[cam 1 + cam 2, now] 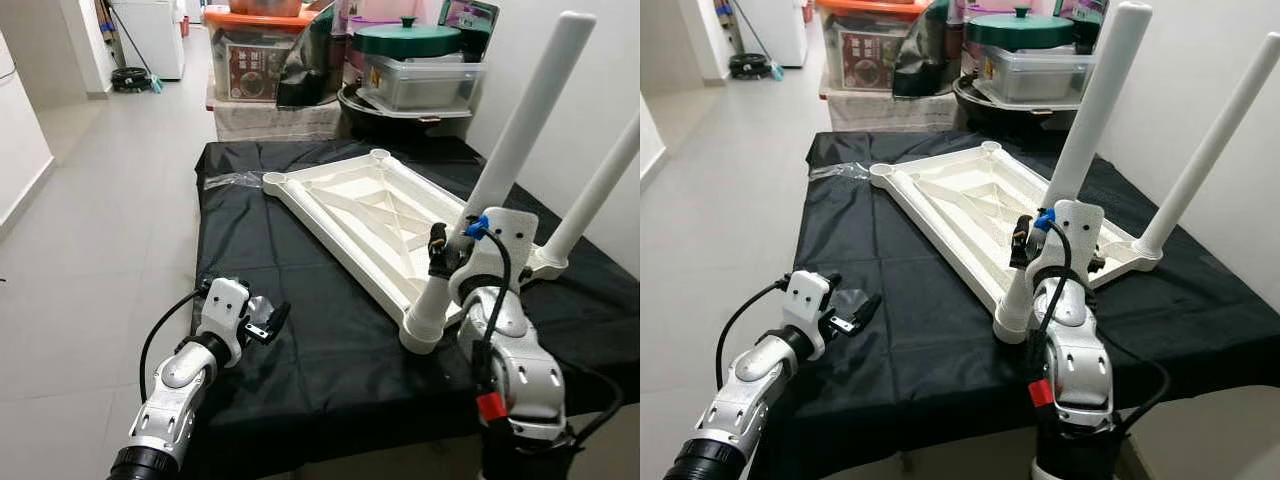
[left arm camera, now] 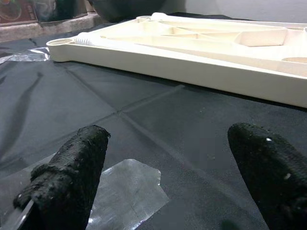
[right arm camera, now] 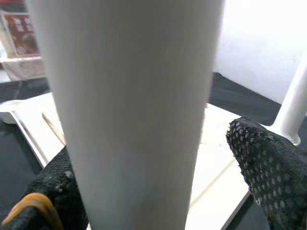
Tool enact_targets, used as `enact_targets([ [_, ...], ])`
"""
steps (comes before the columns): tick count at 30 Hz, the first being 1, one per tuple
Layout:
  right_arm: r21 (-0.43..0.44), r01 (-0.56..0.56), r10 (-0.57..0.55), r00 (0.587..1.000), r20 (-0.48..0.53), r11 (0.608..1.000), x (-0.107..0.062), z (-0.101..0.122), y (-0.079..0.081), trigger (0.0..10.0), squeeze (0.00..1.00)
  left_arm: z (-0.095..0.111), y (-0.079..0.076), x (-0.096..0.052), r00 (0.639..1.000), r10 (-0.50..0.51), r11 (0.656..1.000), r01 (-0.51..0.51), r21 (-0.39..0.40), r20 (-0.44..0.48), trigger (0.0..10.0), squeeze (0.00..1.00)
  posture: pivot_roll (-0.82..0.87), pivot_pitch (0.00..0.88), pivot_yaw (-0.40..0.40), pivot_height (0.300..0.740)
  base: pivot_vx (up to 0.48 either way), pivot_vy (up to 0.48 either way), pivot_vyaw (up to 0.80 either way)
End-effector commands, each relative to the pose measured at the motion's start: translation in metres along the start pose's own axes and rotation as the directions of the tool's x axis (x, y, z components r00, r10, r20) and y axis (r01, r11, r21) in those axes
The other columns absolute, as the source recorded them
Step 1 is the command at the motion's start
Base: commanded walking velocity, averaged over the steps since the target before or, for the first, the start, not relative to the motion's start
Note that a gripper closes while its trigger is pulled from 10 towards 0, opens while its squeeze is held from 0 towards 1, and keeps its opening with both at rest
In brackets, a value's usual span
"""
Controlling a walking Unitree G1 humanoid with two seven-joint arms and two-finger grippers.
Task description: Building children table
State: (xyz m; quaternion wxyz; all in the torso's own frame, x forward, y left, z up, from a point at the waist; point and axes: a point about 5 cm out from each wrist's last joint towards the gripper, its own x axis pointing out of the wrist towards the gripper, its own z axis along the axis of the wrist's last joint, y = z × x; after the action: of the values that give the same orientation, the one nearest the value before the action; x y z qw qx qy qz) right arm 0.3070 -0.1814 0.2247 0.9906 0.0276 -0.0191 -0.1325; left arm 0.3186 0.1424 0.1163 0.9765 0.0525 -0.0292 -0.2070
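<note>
Left eye view: table [image 1: 300,330] under black cloth carries the upturned white tabletop [image 1: 370,215], two legs up. Right gripper [image 1: 447,262] straddles the near leg [image 1: 520,130], fingers apart — any sideways push may tip it from its corner socket, near the table edge. Left gripper [image 1: 262,322] open over a plastic scrap [image 2: 125,188]; floor room lies on the left.

Home — tiled floor [image 1: 110,180], stacked storage boxes [image 1: 262,55], fridge [image 1: 150,35]

Black cloth-covered platform [image 1: 300,370], upturned white tabletop [image 1: 370,215] lying flat on it, clear plastic wrap [image 1: 232,179] beside its far corner
</note>
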Motion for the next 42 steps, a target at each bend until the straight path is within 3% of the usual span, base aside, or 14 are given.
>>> enact_targets([
  [1, -0.006, -0.018, 0.018, 1.0, 0.013, 1.0, -0.001, 0.005, -0.003, 10.0, 1.0, 0.0, -0.003, 0.002, 1.0, -0.017, 1.0, 0.017, 0.007, 0.001, 10.0, 0.0, -0.02, 0.0, -0.078, 0.74, 0.0, 0.0, 0.0],
  [9, -0.094, -0.169, 0.174, 0.984, 0.05, 0.981, 0.003, 0.016, -0.016, 10.0, 1.0, 0.0, -0.005, 0.005, 1.0, -0.026, 1.0, 0.026, 0.006, 0.003, 10.0, 0.0, -0.04, 0.0, -0.072, 0.74, 0.0, 0.0, 0.0],
  [14, -0.126, -0.197, 0.203, 0.979, 0.032, 0.972, 0.008, 0.017, -0.025, 10.0, 1.0, -0.001, -0.004, 0.004, 1.0, -0.025, 1.0, 0.025, 0.007, 0.001, 10.0, 0.0, -0.03, 0.0, -0.072, 0.74, 0.0, 0.0, 0.0],
  [22, -0.125, -0.28, 0.286, 0.958, 0.03, 0.952, 0.018, 0.019, -0.031, 10.0, 1.0, -0.001, -0.004, 0.003, 1.0, -0.026, 1.0, 0.026, 0.007, 0.001, 10.0, 0.0, -0.03, 0.0, -0.072, 0.74, 0.0, 0.0, 0.0],
  [32, -0.048, -0.429, 0.432, 0.901, 0.049, 0.902, 0.033, 0.031, -0.034, 10.0, 1.0, -0.002, -0.002, 0.002, 1.0, -0.023, 1.0, 0.023, 0.011, -0.003, 10.0, 0.0, -0.02, 0.0, -0.076, 0.74, 0.0, 0.0, 0.0],
  [41, -0.079, -0.474, 0.479, 0.877, 0.047, 0.877, 0.046, 0.036, -0.044, 10.0, 1.0, -0.002, -0.001, 0.0, 1.0, -0.015, 1.0, 0.015, 0.011, -0.006, 10.0, 0.0, -0.02, 0.0, -0.083, 0.74, 0.0, 0.0, 0.0],
  [42, -0.085, -0.48, 0.484, 0.873, 0.048, 0.873, 0.049, 0.038, -0.048, 10.0, 0.0, -0.002, -0.001, 0.0, 1.0, -0.015, 1.0, 0.015, 0.011, -0.006, 10.0, 0.0, -0.01, 0.0, -0.085, 0.74, 0.0, 0.0, 0.0],
])
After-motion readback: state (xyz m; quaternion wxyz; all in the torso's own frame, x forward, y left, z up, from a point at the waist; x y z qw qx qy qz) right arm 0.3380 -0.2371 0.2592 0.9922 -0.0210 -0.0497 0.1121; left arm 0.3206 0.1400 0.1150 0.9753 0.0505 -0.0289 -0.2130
